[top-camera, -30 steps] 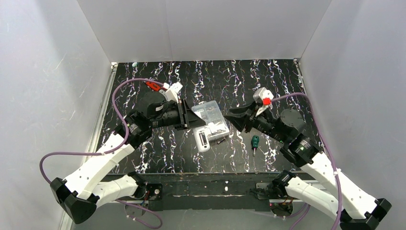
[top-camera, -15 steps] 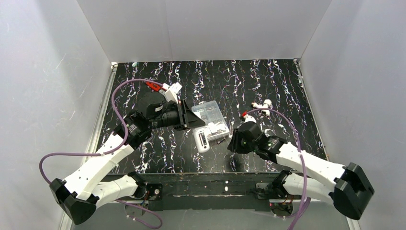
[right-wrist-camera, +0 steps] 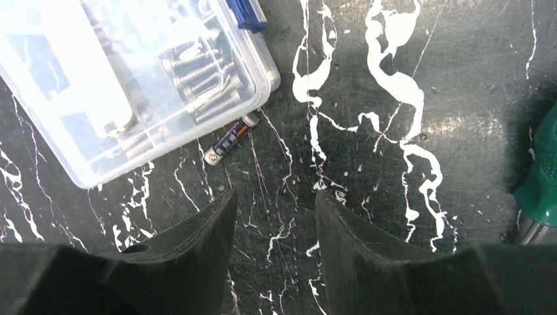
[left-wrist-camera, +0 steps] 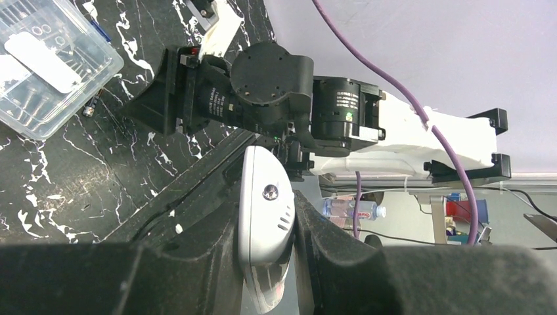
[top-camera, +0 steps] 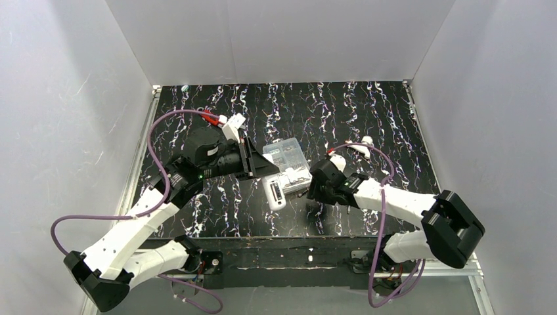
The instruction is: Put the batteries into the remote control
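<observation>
The white remote control (top-camera: 276, 193) is gripped at one end by my left gripper (top-camera: 266, 169). In the left wrist view the remote (left-wrist-camera: 266, 216) sits edge-on between the shut fingers, its small lens tip pointing away. A small battery (right-wrist-camera: 228, 141) lies on the black marbled table next to the clear box's corner; it also shows in the left wrist view (left-wrist-camera: 90, 107). My right gripper (right-wrist-camera: 276, 197) is open and empty, hovering low just in front of that battery. In the top view the right gripper (top-camera: 316, 187) is right of the remote.
A clear plastic compartment box (top-camera: 289, 157) of screws lies behind the remote, also in the right wrist view (right-wrist-camera: 131, 79). A green screwdriver handle (right-wrist-camera: 542, 177) lies at the right. White walls enclose the table on three sides.
My right arm has swung down and to the left, from raised at the right to low beside the clear box and battery. My left arm has barely moved and still holds the remote.
</observation>
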